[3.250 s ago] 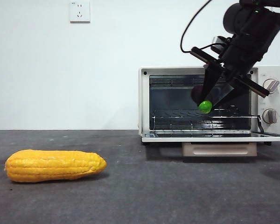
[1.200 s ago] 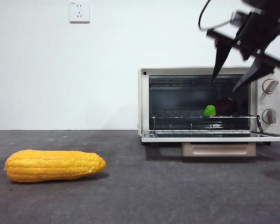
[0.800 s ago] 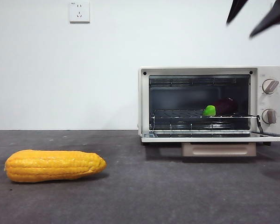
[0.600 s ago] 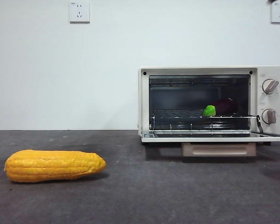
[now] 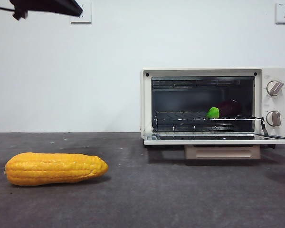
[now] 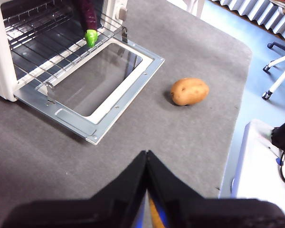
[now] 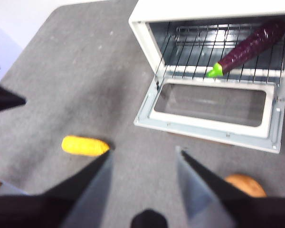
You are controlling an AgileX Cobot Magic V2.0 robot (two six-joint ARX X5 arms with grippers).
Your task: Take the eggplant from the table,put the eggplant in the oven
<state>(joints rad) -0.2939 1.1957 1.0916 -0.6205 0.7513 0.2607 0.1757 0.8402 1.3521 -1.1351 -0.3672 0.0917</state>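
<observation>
The dark purple eggplant lies on the wire rack inside the cream-white oven, green cap toward the open door. No gripper touches it. It also shows in the left wrist view as the eggplant in the oven, and in the right wrist view as the eggplant in the oven. My right gripper hangs open and empty high above the table, back from the oven. My left gripper is shut and empty above the table; it shows as a black tip at the front view's top left corner.
The oven door lies folded down flat over the table. A yellow corn cob rests at the front left. A brown potato sits on the table just past the door's corner, at the front view's right edge.
My right gripper let go of the eggplant on the rack, then rose and left the front view at the top right. A black arm tip has since appeared at the top left.
</observation>
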